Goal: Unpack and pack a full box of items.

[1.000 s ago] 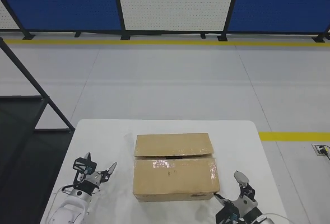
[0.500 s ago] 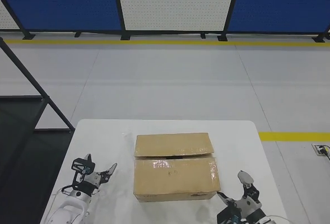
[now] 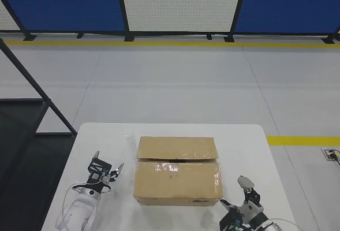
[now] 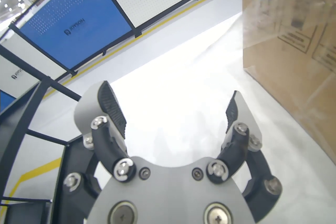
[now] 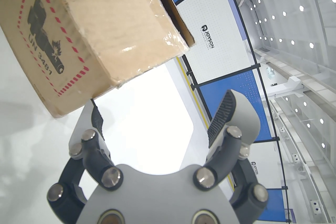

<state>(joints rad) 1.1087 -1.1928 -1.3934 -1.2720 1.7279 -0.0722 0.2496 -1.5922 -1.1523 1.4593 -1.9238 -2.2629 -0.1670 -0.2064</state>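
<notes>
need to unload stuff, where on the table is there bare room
Bare table runs along the far edge behind the box, with strips on either side of it. It is tighter at the near corners, where the left hand and right hand flank the box.

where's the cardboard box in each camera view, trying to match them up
top view: cardboard box in the middle of the white table
left wrist view: cardboard box ahead of the open left gripper, off to one side
right wrist view: cardboard box corner just beyond the open right gripper
shared landmark: blue and white fence panels behind
</notes>
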